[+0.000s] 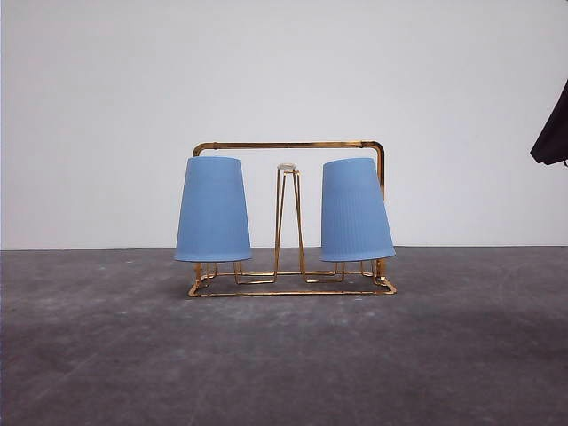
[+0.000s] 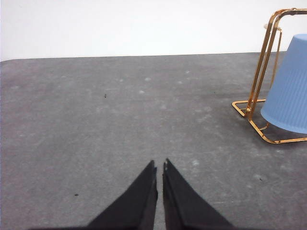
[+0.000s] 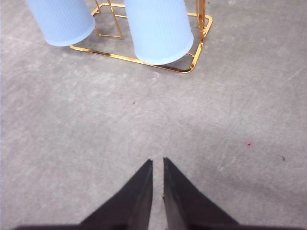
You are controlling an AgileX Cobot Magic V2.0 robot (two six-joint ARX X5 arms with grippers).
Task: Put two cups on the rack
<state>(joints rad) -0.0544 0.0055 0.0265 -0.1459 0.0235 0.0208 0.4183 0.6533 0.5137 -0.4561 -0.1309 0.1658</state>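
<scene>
Two light blue ribbed cups hang upside down on the gold wire rack [image 1: 288, 145], the left cup [image 1: 213, 209] upright and the right cup [image 1: 355, 209] leaning slightly. A bare looped peg [image 1: 287, 213] stands between them. My left gripper [image 2: 159, 165] hovers over bare table, shut on nothing, with the rack [image 2: 263, 67] and one cup [image 2: 290, 91] off to its side. My right gripper [image 3: 157, 163] is shut and empty too, well short of the rack's base [image 3: 115, 56], the near cup [image 3: 158, 28] and the farther cup [image 3: 60, 19].
The rack stands mid-table on a dark grey mottled surface [image 1: 284, 364], against a plain white wall. A black piece, likely part of an arm [image 1: 555, 124], pokes in at the front view's right edge. Open tabletop lies between both grippers and the rack.
</scene>
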